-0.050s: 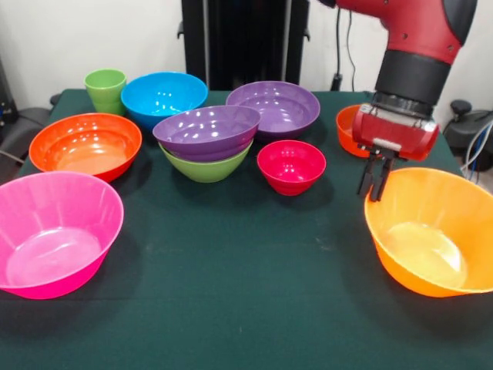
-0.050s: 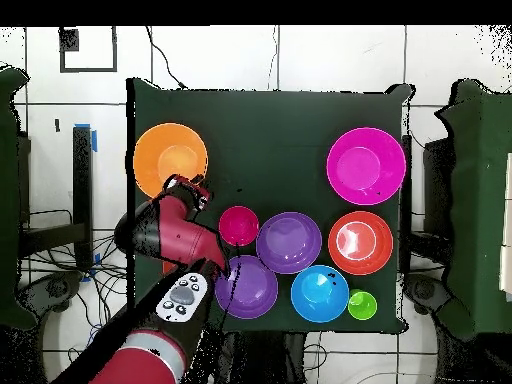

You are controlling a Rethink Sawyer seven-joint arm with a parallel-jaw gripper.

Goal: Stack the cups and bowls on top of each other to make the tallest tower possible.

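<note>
Gripper (image 1: 375, 183) is seen at the large orange bowl's (image 1: 431, 266) far rim, fingers nearly together, the rim held between them. If lowered here, the bowl could be tipped or shoved off the table (image 1: 246, 308).

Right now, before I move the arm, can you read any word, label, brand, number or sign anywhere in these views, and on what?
None can be read.
Bowls, such as the large orange bowl and the purple bowl on the stack: plain, no print shows.
Lime-green cup: plain.
Pincer and its red housing: no legible marking.
Arm's button pad: symbols too small to read.
</note>
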